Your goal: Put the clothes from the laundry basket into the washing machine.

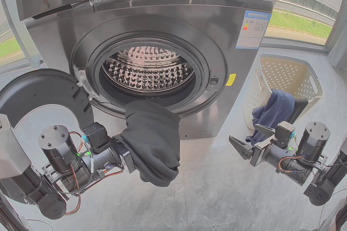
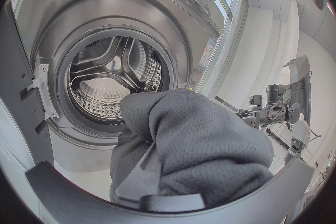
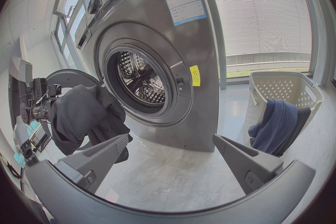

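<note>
My left gripper (image 1: 128, 158) is shut on a black garment (image 1: 153, 141), held bunched just below and in front of the washing machine's open drum (image 1: 148, 69). In the left wrist view the garment (image 2: 199, 144) drapes over one finger (image 2: 140, 172), with the steel drum (image 2: 108, 81) beyond it. At the right, the cream laundry basket (image 1: 289, 73) stands beside the machine, a navy cloth (image 1: 274, 112) hanging over its front rim and a black piece next to it. Left of the basket, my right gripper (image 1: 245, 136) hovers open and holds nothing; its fingers (image 3: 117, 146) stand wide apart.
The round machine door (image 1: 43, 94) is swung open to the left, close behind my left arm. Grey tiled floor (image 1: 217, 188) lies bare in front of the machine. Windows run behind the machine and the basket.
</note>
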{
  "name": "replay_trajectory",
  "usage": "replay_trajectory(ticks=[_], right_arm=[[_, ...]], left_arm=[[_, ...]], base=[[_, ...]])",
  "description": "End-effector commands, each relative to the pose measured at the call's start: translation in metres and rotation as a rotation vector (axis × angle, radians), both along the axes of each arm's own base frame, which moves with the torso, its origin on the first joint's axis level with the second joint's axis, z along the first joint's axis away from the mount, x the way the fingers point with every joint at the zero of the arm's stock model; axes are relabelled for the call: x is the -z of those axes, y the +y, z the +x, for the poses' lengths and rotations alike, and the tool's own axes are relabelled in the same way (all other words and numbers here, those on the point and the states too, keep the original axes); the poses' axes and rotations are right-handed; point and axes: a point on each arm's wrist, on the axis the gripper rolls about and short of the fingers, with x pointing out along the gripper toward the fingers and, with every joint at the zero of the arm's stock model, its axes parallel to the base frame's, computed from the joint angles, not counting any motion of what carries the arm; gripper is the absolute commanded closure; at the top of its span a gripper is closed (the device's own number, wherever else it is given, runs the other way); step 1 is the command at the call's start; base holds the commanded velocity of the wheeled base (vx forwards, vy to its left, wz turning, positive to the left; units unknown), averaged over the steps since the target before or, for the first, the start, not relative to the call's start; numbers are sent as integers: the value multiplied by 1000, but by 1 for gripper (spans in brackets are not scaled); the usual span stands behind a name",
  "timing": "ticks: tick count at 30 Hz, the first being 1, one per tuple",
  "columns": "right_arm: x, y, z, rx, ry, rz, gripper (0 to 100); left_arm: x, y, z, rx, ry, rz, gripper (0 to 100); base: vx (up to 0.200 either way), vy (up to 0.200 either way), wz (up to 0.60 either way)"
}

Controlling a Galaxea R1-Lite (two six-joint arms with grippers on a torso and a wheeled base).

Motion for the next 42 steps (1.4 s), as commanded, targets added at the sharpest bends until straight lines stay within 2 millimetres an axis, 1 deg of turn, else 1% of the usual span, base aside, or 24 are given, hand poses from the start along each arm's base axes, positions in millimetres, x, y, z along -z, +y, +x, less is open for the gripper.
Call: replay_trajectory(ticks=[1, 4, 21, 27, 42], right_arm=[[0, 1, 0, -2, 0, 0, 0], [0, 1, 0, -2, -1, 0, 0], [0, 2, 1, -5, -4, 2, 0], [0, 2, 1, -5, -4, 2, 0], [-1, 3, 0, -11, -5, 3, 0]], left_arm=[[1, 0, 0, 2, 3, 1, 100], [1, -1, 0, 3, 3, 1, 100], [1, -1, 0, 2, 4, 2, 100], [1, -1, 0, 2, 4, 0, 100], [2, -1, 0, 3, 6, 5, 100]], base=[[0, 0, 0], [0, 200, 0], [0, 0, 0], [0, 200, 0], [0, 0, 0]])
